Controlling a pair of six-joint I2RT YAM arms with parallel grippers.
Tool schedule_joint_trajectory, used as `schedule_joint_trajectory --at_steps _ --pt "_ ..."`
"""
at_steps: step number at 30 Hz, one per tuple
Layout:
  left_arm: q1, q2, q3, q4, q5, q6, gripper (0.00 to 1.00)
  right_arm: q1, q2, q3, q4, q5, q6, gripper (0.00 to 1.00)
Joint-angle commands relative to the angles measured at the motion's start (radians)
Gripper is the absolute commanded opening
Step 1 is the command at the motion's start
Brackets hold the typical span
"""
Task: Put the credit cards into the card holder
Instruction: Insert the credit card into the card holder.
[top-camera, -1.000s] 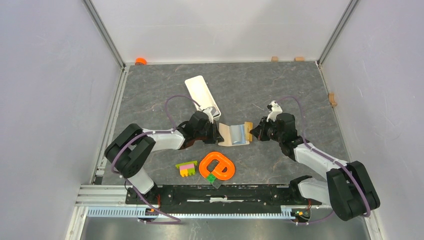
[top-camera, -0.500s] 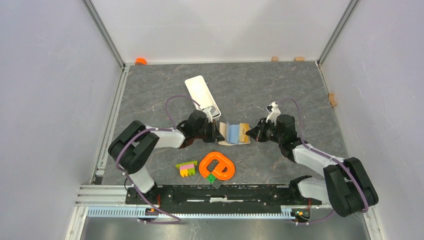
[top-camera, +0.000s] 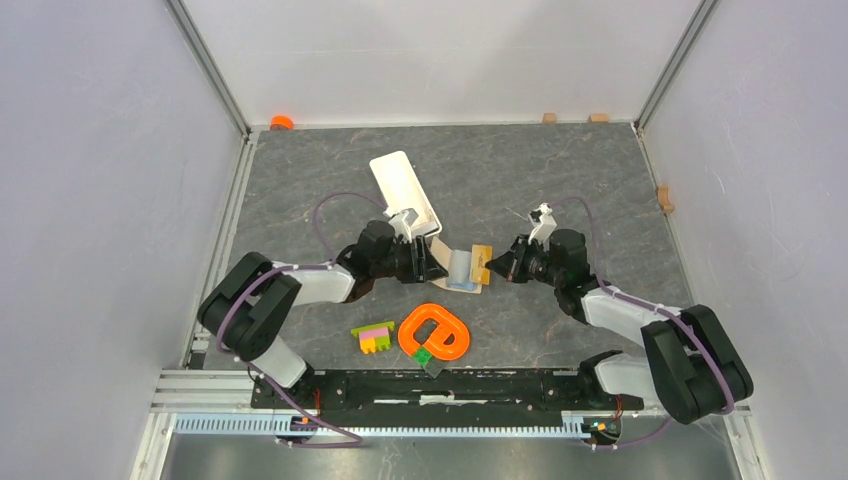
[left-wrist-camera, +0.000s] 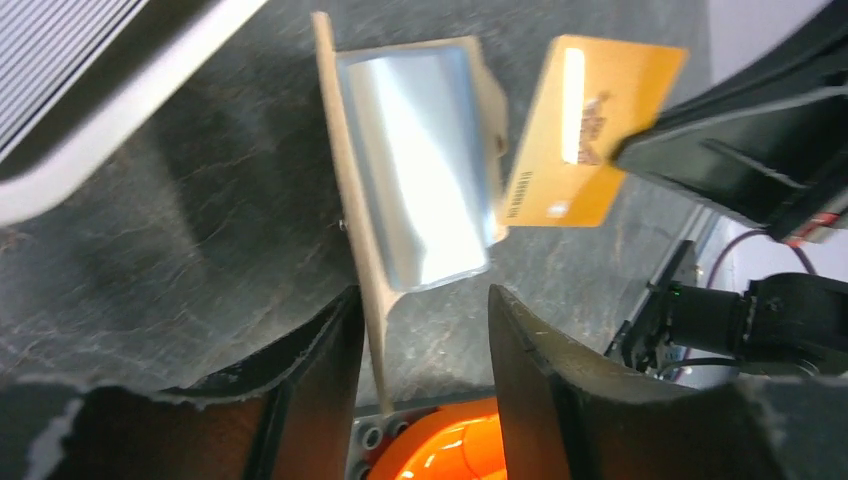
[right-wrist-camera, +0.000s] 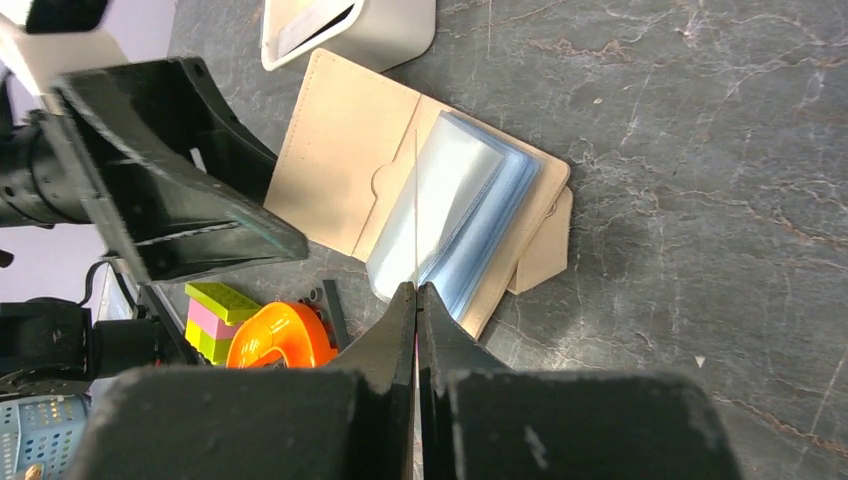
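The card holder (top-camera: 447, 266) lies open mid-table, a beige wallet (right-wrist-camera: 340, 170) with clear bluish sleeves (right-wrist-camera: 465, 205) fanned up from its fold. In the left wrist view one flap (left-wrist-camera: 352, 210) stands edge-on between my left gripper's (left-wrist-camera: 422, 300) open fingers, close to the left one and not clamped. My right gripper (right-wrist-camera: 417, 290) is shut on an orange-gold credit card (left-wrist-camera: 590, 125), held upright just right of the sleeves. That card shows only as a thin edge (right-wrist-camera: 416, 200) in the right wrist view. From above, the left gripper (top-camera: 430, 262) and right gripper (top-camera: 493, 265) face each other across the wallet.
A long white tray (top-camera: 403, 190) lies just behind the left gripper. An orange ring toy (top-camera: 435, 333) and stacked pink-yellow-green bricks (top-camera: 373, 337) sit in front of the wallet, near the arm bases. Small wooden blocks (top-camera: 549, 118) line the back and right walls.
My left gripper has opened, letting go of the wallet flap, and risen a little. The right gripper has moved the gold card slightly leftward at the wallet, which has shifted left.
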Motion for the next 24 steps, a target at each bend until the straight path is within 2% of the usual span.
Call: schedule_joint_trajectory --at_steps 1,5,11,13,17,24 --pt "0.0 -0.072 -0.011 0.121 0.058 0.033 0.58 0.016 0.02 0.02 0.073 -0.011 0.019 0.0" --pt "0.0 -0.064 0.011 0.118 0.077 0.06 0.61 0.029 0.033 0.026 0.088 -0.001 0.027 0.0" --pt "0.0 -0.001 0.073 0.037 0.086 0.109 0.6 0.042 0.046 0.028 0.092 0.034 0.029 0.0" --pt "0.0 0.005 0.083 0.004 0.058 0.122 0.54 0.042 0.007 0.031 0.034 0.098 0.008 0.0" --pt "-0.001 0.02 0.11 -0.098 0.004 0.161 0.35 0.04 -0.066 0.044 -0.082 0.225 -0.036 0.0" --pt "-0.001 0.032 0.103 -0.104 -0.002 0.159 0.21 0.028 -0.057 0.017 -0.112 0.252 -0.028 0.0"
